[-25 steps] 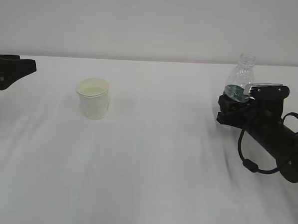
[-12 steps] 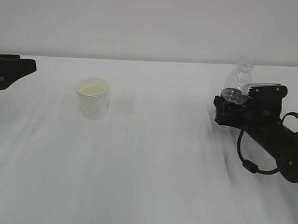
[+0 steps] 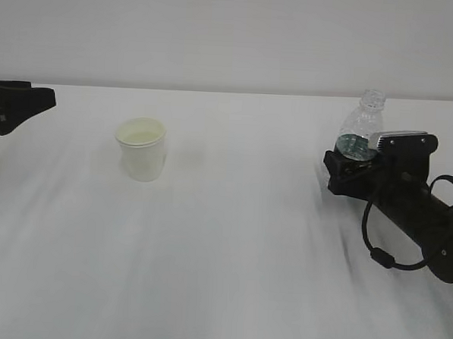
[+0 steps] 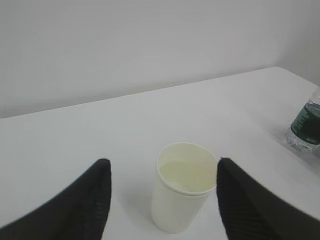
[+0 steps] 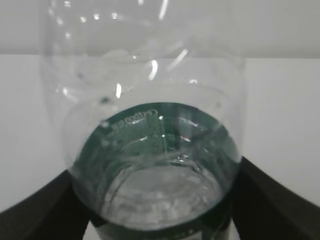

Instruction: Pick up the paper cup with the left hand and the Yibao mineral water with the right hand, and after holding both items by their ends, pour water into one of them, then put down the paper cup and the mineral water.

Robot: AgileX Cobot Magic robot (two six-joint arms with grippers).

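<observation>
- White tabletop [image 3: 230, 238] carries everything; plain pale wall behind its far edge.
- Paper cup [image 3: 141, 148] stands upright on the left half of the tabletop, nearer the far edge than the near one, nothing touching it. Rolled rim, pale cream inside; can't tell if there's liquid in it.
- Left hand gripper [image 3: 21, 104] sits at the tabletop's left edge, well apart from the cup in the exterior view, mostly cut off by the frame.
- Left wrist view: both black fingers [image 4: 82, 207] spread wide, the cup [image 4: 184, 186] in the gap between them but farther out, no contact. Left gripper is released, holding nothing.
- Yibao mineral water [image 3: 361, 129] stands upright near the tabletop's right edge, toward the far side. Clear ribbed plastic, dark green label band, neck open with no cap.
- Right hand gripper [image 3: 346, 170] is low at the bottle's base, arm and black cable trailing to the near right corner, light grey module on top.
- Right wrist view: bottle [image 5: 150, 145] fills the frame, sitting between the two black fingers [image 5: 45, 210], which flank its lower body at left and right. Fingers look just beside the plastic; can't tell whether they press it or stand clear, so right gripper state is unclear.
- Bottle also visible at the right margin of the left wrist view, far from the cup.
</observation>
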